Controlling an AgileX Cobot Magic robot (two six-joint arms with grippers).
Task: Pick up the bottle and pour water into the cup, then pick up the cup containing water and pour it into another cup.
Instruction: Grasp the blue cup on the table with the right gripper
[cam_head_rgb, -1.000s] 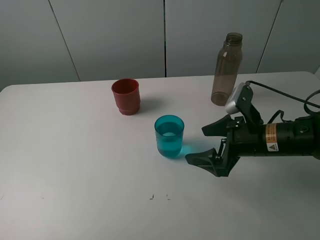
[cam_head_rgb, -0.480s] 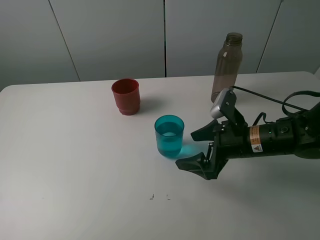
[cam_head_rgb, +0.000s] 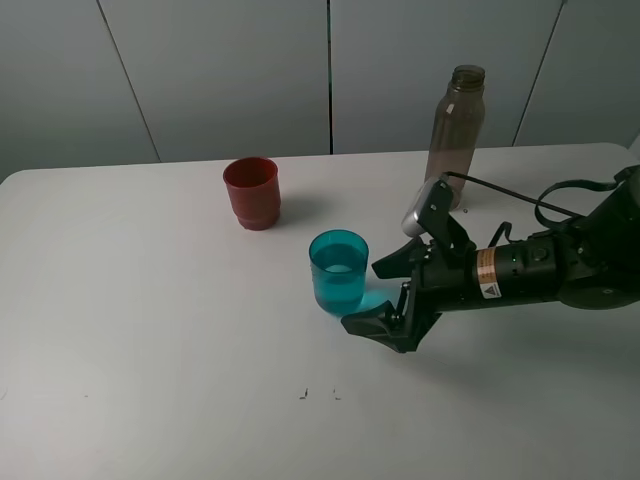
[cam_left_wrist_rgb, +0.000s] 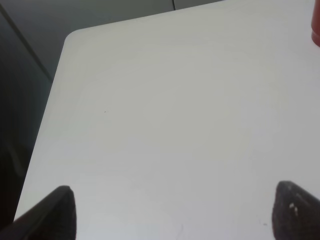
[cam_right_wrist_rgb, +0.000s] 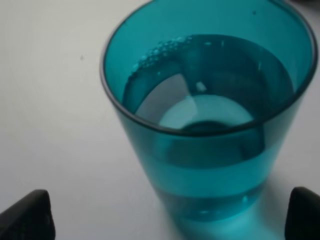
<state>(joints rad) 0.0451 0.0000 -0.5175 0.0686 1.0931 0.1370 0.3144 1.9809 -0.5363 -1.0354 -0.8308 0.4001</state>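
Observation:
The teal-blue cup (cam_head_rgb: 338, 272) stands mid-table with water in it. My right gripper (cam_head_rgb: 368, 297) is open just to its right, its fingertips reaching either side of the cup's right flank without touching. Up close in the right wrist view, the cup (cam_right_wrist_rgb: 210, 115) fills the frame, and the right gripper (cam_right_wrist_rgb: 166, 217) shows only its two dark tips at the lower corners. The red cup (cam_head_rgb: 251, 192) sits behind and to the left. The smoky bottle (cam_head_rgb: 455, 135) stands upright and uncapped at the back right. My left gripper (cam_left_wrist_rgb: 175, 215) is open over bare table.
The white table (cam_head_rgb: 150, 330) has rounded corners, and its left edge (cam_left_wrist_rgb: 50, 100) shows in the left wrist view. A sliver of the red cup (cam_left_wrist_rgb: 316, 25) appears there. A black cable (cam_head_rgb: 500, 185) trails from the right arm near the bottle's base.
My right gripper has travelled leftward across the table towards the teal cup, jaws staying wide. The cups and bottle have not moved.

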